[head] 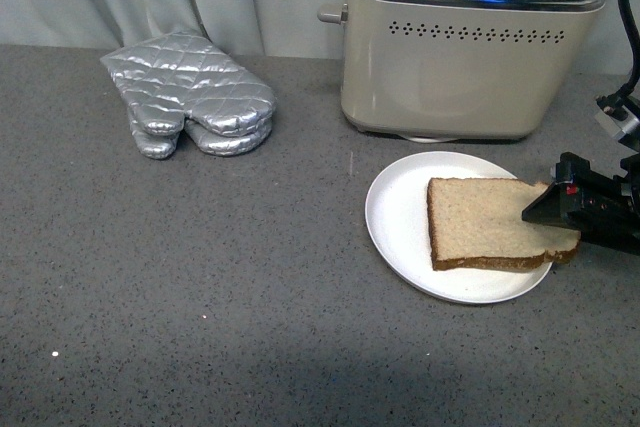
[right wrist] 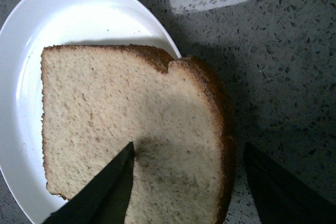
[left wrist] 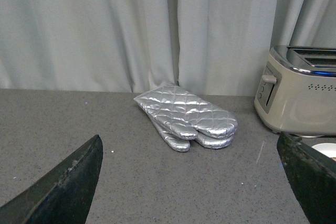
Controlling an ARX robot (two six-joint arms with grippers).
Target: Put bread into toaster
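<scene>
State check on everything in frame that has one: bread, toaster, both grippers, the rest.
bread: flat on the plate, crust end overhanging its edge, not clamped.
plate: holding only the bread.
toaster: upright, no bread visible in slots, lever knob up.
oven mitts: stacked, lying flat.
right gripper: open, fingers straddling the bread's crust end.
left gripper: open, empty.
</scene>
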